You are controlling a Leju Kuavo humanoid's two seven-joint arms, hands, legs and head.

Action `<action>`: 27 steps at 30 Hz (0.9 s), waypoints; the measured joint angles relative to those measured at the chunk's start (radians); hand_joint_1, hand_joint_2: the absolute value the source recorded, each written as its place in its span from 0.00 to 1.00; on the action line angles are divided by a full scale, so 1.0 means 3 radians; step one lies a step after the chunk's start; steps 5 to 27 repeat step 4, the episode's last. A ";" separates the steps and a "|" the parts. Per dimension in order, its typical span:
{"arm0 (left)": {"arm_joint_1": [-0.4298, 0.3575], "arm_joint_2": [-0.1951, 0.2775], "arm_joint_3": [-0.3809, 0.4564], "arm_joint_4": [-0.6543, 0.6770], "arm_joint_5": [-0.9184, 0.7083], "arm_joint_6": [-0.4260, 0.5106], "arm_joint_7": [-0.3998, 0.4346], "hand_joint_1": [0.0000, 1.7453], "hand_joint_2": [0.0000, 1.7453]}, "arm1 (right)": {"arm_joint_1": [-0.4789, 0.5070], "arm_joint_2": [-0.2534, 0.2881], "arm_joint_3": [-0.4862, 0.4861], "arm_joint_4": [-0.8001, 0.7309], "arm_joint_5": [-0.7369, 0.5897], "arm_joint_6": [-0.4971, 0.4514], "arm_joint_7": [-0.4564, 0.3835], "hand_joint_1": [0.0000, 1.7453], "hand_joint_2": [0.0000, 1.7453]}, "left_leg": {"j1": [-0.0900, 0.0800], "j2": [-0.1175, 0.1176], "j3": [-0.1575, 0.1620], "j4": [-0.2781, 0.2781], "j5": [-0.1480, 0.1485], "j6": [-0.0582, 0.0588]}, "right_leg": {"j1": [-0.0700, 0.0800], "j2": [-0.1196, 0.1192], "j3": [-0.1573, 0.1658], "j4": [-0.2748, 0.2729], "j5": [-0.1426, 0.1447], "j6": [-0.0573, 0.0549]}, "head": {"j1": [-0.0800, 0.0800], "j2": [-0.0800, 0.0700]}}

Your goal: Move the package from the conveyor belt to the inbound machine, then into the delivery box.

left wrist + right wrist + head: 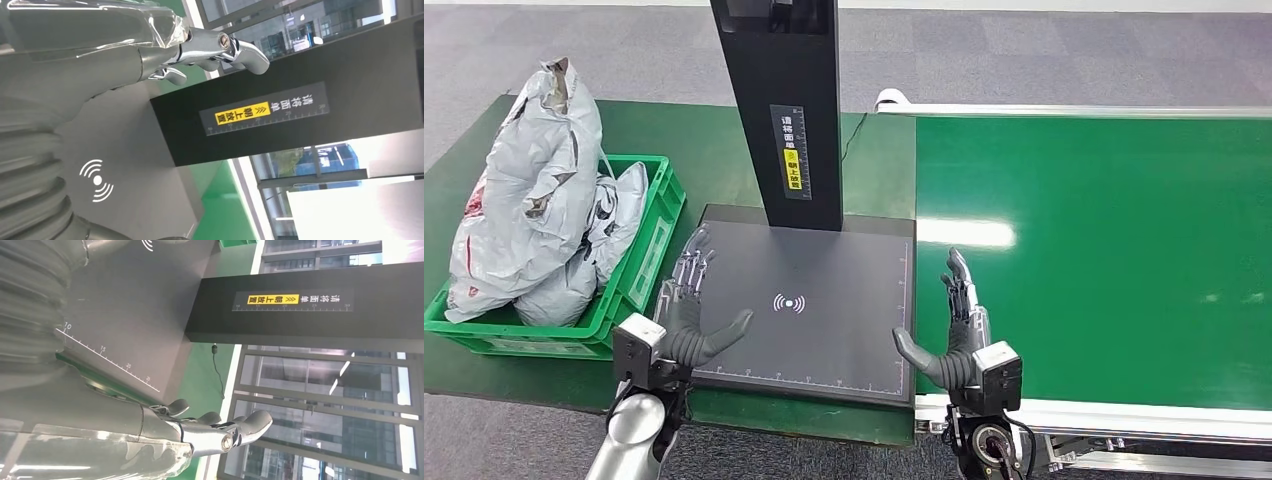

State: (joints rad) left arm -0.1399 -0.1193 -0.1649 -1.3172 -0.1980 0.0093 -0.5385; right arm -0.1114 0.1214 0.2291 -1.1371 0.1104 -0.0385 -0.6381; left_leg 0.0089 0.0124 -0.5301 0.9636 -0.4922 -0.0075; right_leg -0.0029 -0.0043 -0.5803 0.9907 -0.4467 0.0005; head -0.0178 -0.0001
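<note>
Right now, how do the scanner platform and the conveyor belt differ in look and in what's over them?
The scanner platform is a dark grey slab with a white wireless mark and ruler ticks; the conveyor belt is plain glossy green with pale rails. The platform carries a black post; the belt carries nothing upright. The left hand is over the platform's left edge; the right hand is at the seam beside the belt. Neither holds a package.

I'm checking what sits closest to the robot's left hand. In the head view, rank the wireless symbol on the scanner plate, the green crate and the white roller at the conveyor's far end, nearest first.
From the left hand:
1. Green crate, just to its left.
2. Wireless symbol, to its right on the scanner plate.
3. White roller, far off at the back right.
</note>
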 joint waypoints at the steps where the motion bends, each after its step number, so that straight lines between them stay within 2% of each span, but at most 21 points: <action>1: 0.0005 -0.0001 -0.0005 0.0009 -0.0007 -0.0008 0.0003 0.00 1.00 | 0.0011 0.0002 -0.0001 -0.0014 0.0008 0.0000 0.0004 0.00 1.00 | 0.0000 0.0000 0.0000 0.0000 0.0000 0.0000 | 0.0000 0.0000 0.0000 0.0000 0.0000 0.0000 | 0.0000 0.0000; 27: 0.0014 -0.0001 -0.0011 0.0032 -0.0017 -0.0043 0.0016 0.00 1.00 | 0.0052 0.0016 -0.0006 -0.0058 0.0025 0.0000 0.0014 0.00 1.00 | 0.0000 0.0000 0.0000 0.0000 0.0000 0.0000 | 0.0000 0.0000 0.0000 0.0000 0.0000 0.0000 | 0.0001 0.0000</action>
